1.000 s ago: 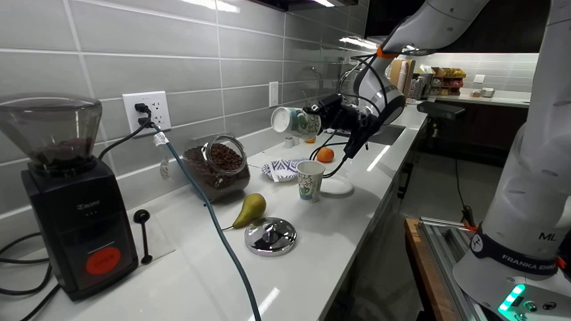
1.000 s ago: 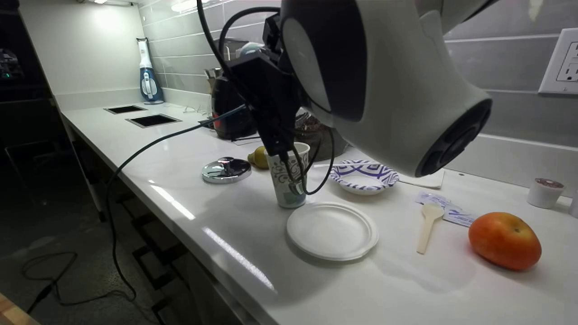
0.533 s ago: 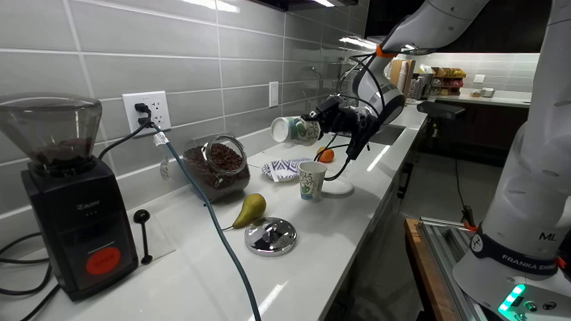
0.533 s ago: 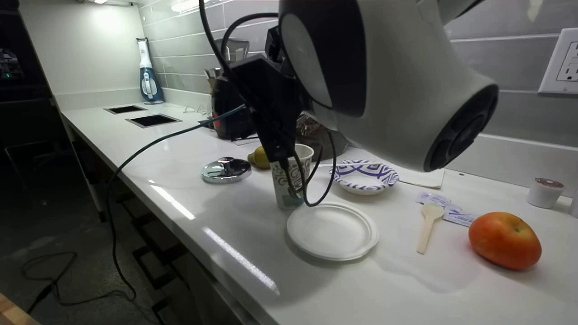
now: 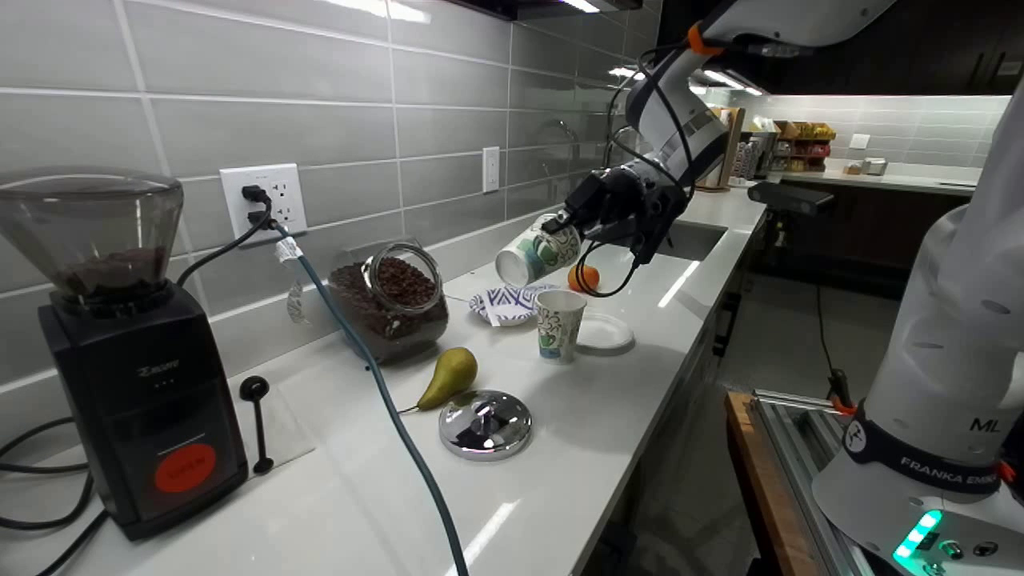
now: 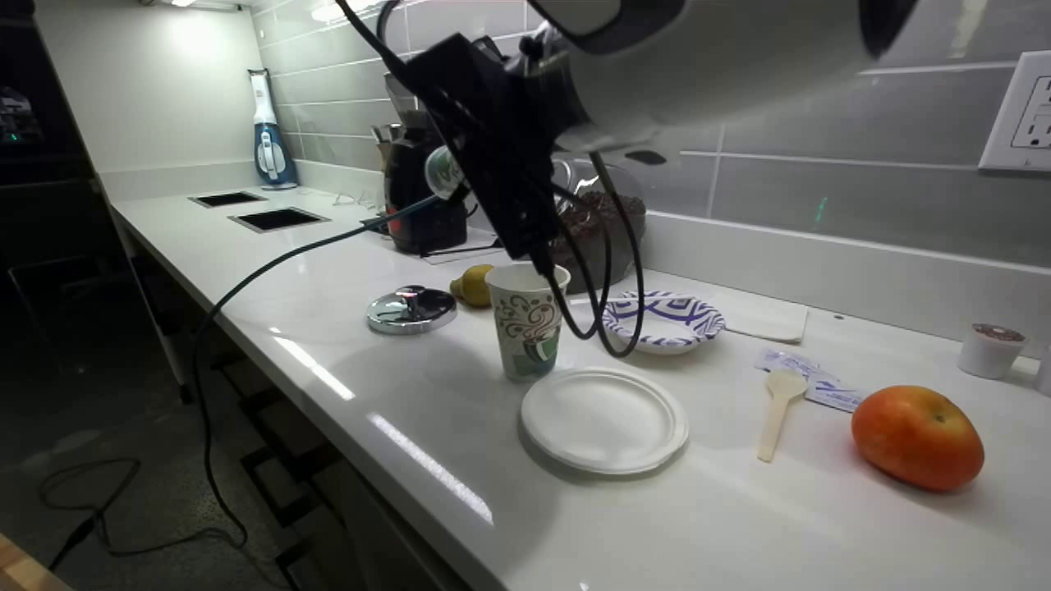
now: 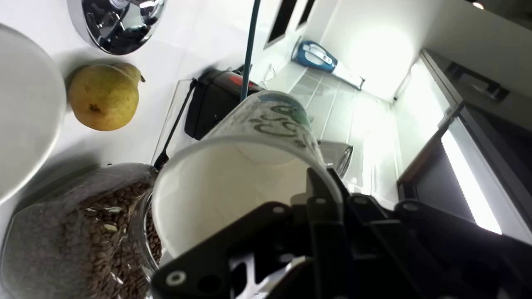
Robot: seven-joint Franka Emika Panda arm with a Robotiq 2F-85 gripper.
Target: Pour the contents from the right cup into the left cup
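Note:
Two alike white paper cups with green and brown swirls show; no plain pale cup and no cup with an orange-red mark is in view. My gripper [image 5: 558, 226] is shut on the rim of the held cup [image 5: 536, 252], above the counter. This cup is tilted, base downward and away from the gripper; its inside looks bare in the wrist view [image 7: 216, 195]. In the wrist view, one fingertip of the gripper [image 7: 322, 176] is inside the rim, one outside. The standing cup [image 5: 558, 328] is upright on the counter, also in an exterior view [image 6: 525, 320]. Its contents cannot be told.
Around the standing cup are a white plate [image 6: 603, 419], a patterned bowl [image 6: 665, 336], a pear [image 5: 450, 376], a chrome lid [image 5: 486, 424] and a bean jar [image 5: 384, 320]. Cable loops [image 6: 612, 287] hang from the arm near the standing cup. A grinder [image 5: 144, 400] stands farther along.
The held cup has turned from about level to base-down. The wrist and arm have turned with it. The hanging cable loops have swung aside; the standing cup shifted only very slightly.

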